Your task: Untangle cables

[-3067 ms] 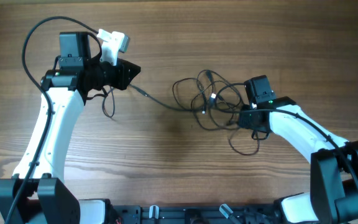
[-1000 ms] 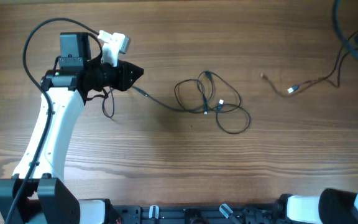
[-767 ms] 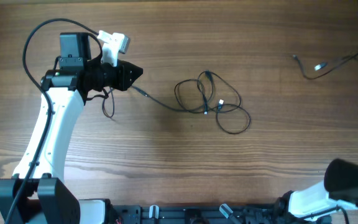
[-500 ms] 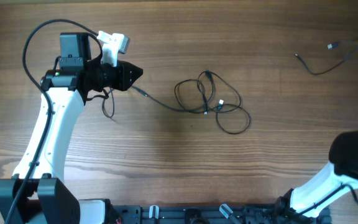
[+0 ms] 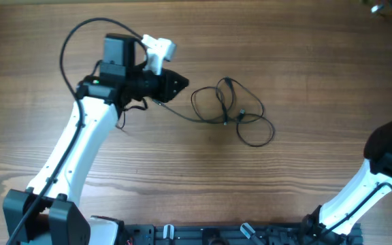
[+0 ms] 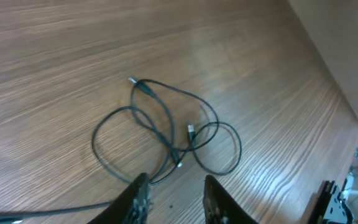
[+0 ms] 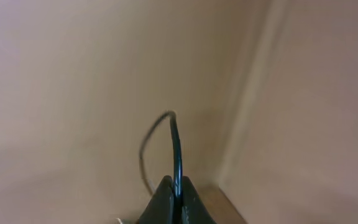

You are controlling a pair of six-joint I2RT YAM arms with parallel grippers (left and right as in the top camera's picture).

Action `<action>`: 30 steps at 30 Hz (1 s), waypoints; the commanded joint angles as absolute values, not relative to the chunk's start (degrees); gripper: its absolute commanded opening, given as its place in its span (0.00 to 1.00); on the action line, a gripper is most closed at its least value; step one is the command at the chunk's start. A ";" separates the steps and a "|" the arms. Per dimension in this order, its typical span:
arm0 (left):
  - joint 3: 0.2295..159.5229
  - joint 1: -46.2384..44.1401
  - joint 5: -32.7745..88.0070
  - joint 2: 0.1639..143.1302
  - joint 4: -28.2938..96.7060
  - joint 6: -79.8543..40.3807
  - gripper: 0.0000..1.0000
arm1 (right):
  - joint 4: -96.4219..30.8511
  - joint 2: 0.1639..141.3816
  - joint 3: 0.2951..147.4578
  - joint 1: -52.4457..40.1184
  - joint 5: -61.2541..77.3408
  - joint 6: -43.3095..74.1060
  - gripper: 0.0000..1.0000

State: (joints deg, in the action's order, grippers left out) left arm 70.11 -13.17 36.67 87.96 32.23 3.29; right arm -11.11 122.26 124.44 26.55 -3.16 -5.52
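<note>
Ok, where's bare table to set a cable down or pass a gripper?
Bare wood between the cable tangle and the right arm, and the near strip below the tangle. Crowded around the left gripper and the tangle's trailing cord.

L arm (image 5: pixel 80 146) comes up from bottom left of frame. Its wrist sits upper centre-left, and you'll see the L gripper (image 5: pixel 184 85) pointing right, tip near the cables (image 5: pixel 231 112) but not on the loops. Cables lie mid-frame on the table (image 5: pixel 182 184) as a few overlapping loops. One tail runs left and passes just under the gripper; can't tell from here if it's gripped. R arm (image 5: pixel 386 153) hugs the lower right edge. A bit of loose cable (image 5: pixel 376 8) w/ plug shows in the top right corner.
</note>
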 commanded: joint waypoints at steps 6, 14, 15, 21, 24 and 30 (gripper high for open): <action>70.63 -14.61 33.52 87.53 30.94 2.28 0.31 | -15.27 127.63 125.51 36.62 -4.43 -7.55 0.04; 70.63 -14.63 33.54 87.53 31.97 2.26 0.31 | -18.52 133.47 125.51 36.18 -5.54 -7.31 0.04; 70.63 -14.63 33.54 87.53 32.16 2.24 0.31 | -19.33 134.93 125.51 36.18 -6.50 -7.05 0.04; 70.63 -14.63 33.54 87.53 33.76 2.07 0.31 | -21.61 141.38 125.51 36.29 -7.62 -3.31 0.04; 70.63 -14.79 33.56 87.53 33.89 2.04 0.31 | -22.41 143.65 125.51 36.29 -4.19 -2.33 0.04; 70.63 -14.92 33.98 87.53 33.98 2.02 0.31 | -23.59 147.24 125.51 36.29 -2.46 1.06 0.04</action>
State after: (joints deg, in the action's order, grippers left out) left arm 70.13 -14.63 34.09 87.96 33.89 2.61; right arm -23.38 145.03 124.57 36.21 -4.29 -1.21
